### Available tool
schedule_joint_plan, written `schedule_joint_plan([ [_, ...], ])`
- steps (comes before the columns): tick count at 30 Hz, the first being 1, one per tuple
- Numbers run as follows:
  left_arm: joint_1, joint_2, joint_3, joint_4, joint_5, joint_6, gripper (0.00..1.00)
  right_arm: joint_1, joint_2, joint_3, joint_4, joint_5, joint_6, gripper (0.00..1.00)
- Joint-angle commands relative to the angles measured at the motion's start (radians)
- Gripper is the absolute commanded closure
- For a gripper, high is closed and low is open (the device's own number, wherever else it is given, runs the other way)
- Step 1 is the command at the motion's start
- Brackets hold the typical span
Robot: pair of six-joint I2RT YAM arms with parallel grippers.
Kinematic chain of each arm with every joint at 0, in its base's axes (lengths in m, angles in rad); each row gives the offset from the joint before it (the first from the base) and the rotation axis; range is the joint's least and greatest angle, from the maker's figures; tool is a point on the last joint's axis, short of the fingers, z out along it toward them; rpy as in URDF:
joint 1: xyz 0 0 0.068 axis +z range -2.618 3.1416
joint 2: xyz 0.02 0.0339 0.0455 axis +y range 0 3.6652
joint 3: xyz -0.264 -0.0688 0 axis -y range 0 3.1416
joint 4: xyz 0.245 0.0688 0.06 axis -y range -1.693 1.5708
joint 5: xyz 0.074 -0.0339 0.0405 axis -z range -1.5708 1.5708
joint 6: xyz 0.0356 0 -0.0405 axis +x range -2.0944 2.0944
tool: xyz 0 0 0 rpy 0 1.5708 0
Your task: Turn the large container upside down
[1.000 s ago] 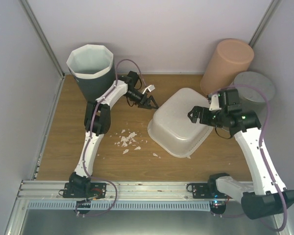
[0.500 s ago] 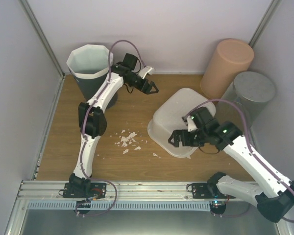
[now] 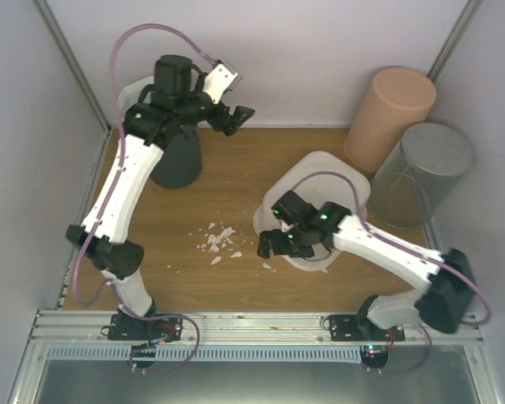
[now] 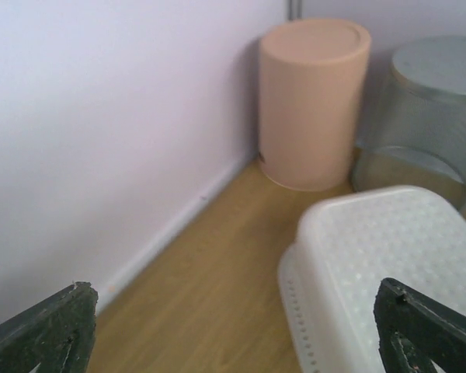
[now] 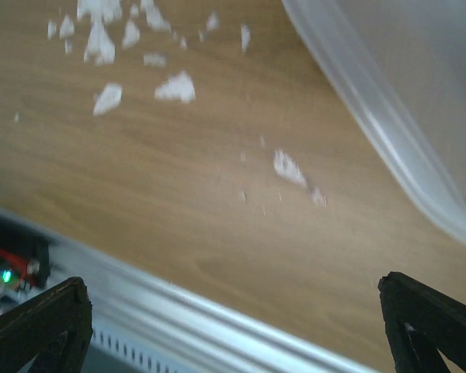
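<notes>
The large container is a white plastic tub (image 3: pixel 320 175) lying bottom-up on the wooden table, right of centre. It also shows in the left wrist view (image 4: pixel 388 256) and its rim in the right wrist view (image 5: pixel 388 101). My left gripper (image 3: pixel 238 119) is raised high near the back wall, open and empty, well left of the tub; its fingers (image 4: pixel 39 334) frame the left wrist view. My right gripper (image 3: pixel 271 229) hangs over the tub's front-left edge, open and empty, facing the table (image 5: pixel 233 334).
A dark bin with a white liner (image 3: pixel 175 156) stands back left under my left arm. A peach cylinder (image 3: pixel 390 114) and a grey mesh bin (image 3: pixel 425 172) stand back right. White scraps (image 3: pixel 219 240) lie left of the tub. A metal rail (image 3: pixel 236 324) runs along the front.
My left arm has lifted and pulled back from the tub towards the dark bin. My right gripper has swung from the tub's right side across to its front-left edge.
</notes>
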Motion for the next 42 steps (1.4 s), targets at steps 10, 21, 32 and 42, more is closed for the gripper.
schedule_joint_plan([
  [10, 0.071, -0.339, -0.165, 0.105, -0.243, 0.130, 0.01, -0.129, 0.684, 0.689, -0.231, 0.391, -0.235, 0.00],
  [21, 0.102, -0.458, -0.327, 0.133, -0.217, 0.137, 0.01, -0.381, 1.065, 1.241, -0.306, 0.402, -0.457, 0.00],
  [32, 0.107, -0.449, -0.473, 0.172, -0.293, 0.195, 0.01, -0.368, 0.893, 1.173, -0.029, 0.236, -0.526, 0.00],
  [42, 0.052, -0.397, -0.567, 0.214, -0.201, 0.259, 0.01, -0.322, 0.615, 1.032, -0.186, 0.441, -0.438, 0.00],
])
